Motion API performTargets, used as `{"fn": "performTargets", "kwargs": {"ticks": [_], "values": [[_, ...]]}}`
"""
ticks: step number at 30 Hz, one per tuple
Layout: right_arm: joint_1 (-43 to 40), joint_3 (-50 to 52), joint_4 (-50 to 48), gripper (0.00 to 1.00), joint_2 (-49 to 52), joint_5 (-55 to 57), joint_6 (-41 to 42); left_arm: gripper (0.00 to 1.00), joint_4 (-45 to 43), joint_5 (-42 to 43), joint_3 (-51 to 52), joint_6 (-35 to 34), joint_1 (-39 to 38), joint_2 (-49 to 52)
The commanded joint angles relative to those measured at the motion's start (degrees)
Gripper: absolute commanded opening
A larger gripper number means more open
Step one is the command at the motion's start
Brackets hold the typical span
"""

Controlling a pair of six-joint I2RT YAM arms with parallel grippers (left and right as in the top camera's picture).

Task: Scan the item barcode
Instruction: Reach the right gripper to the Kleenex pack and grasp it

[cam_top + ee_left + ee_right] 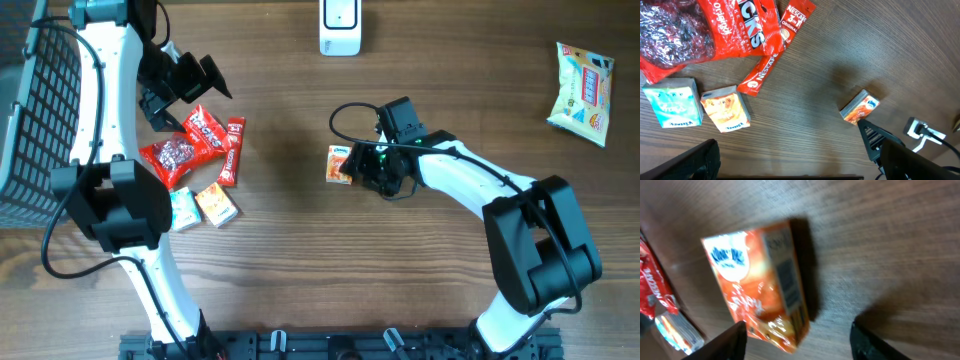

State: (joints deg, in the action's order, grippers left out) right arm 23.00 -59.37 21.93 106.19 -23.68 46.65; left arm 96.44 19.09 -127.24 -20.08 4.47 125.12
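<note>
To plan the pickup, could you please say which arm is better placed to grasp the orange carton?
Right. The right claw sits open beside the orange carton; the left claw is farther off, by the red snack packets.

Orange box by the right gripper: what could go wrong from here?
1. In the right wrist view, the orange box lies off-centre between the open fingers. Closing could shove or twist it instead of gripping it.
2. Its printed side panel, too blurred to tell whether it is the barcode, could end up covered by a finger.
3. The white device, presumably the scanner, sits at the far table edge, so a weak grip might slip on the way.
</note>
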Motion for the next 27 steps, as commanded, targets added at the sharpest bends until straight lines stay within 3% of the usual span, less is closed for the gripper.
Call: {"fn": "performTargets", "kwargs": {"ticks": [1, 16, 19, 24, 27], "values": [[0.1, -0.1, -1.7, 0.63, 1.3, 0.9, -0.2, 1.00, 0.1, -0.8, -0.5, 0.3, -0.2, -0.6], [2.2, -0.1, -3.1, 0.58, 6.8, -0.5, 1.5, 1.00, 0.1, -0.8, -0.5, 0.3, -0.2, -0.6], [2.2, -0.1, -3.5, 0.47, 7.3, -0.8, 1.5, 1.00, 0.0, -0.8, -0.5, 0.3, -0.2, -0.6], [2.1, -0.1, -3.5, 0.04, 7.3, -0.8, 1.5, 1.00, 0.1, -0.8, -0.5, 0.3, -0.2, -0.6], [2.0, -0.3, -3.4, 0.04, 7.2, -0.7, 1.3, 1.00, 0.1, -0.8, -0.5, 0.3, -0.2, -0.6]]}}
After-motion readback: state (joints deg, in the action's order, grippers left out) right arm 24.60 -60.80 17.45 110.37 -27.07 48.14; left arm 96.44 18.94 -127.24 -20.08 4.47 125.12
